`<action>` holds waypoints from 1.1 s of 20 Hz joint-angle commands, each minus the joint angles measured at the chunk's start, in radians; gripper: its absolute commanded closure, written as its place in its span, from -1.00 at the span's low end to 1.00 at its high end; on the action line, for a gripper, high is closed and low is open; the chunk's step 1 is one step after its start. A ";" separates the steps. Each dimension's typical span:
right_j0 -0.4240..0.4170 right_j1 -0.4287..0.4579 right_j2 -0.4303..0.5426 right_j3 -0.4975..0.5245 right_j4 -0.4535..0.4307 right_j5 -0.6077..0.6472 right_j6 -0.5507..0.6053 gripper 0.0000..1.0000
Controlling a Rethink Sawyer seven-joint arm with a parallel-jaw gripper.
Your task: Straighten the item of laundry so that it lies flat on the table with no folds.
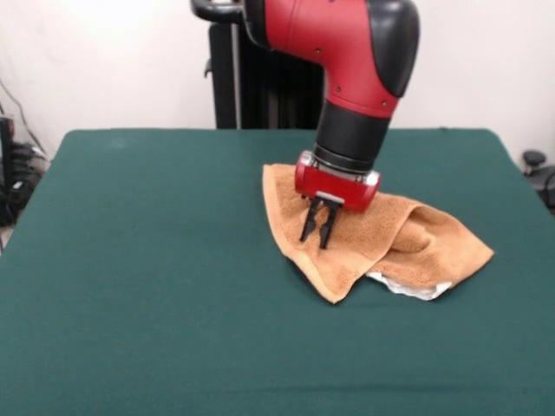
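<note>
The item of laundry (390,247) is an orange-tan towel lying crumpled right of the middle of the dark green table (156,286). Its right part is folded over itself, and a white underside shows at its near right edge. The red and black arm comes down from above onto the towel's left half. My gripper (316,241) points down at a slant, its two black fingers close together with their tips in the cloth and a pinch of towel between them. The towel's far left corner lies flat behind the gripper.
Green table top stretches wide to the left of and in front of the towel. The table's right edge lies a short way beyond the towel's right corner. Black stands and cables sit off the table at the far left and right.
</note>
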 commanded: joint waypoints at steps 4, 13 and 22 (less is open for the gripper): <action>0.157 -0.019 0.034 0.031 0.137 0.243 0.261 1.00; 0.235 -0.130 -0.027 0.060 0.178 0.480 0.320 1.00; 0.228 -0.173 -0.010 0.110 0.207 0.460 0.318 1.00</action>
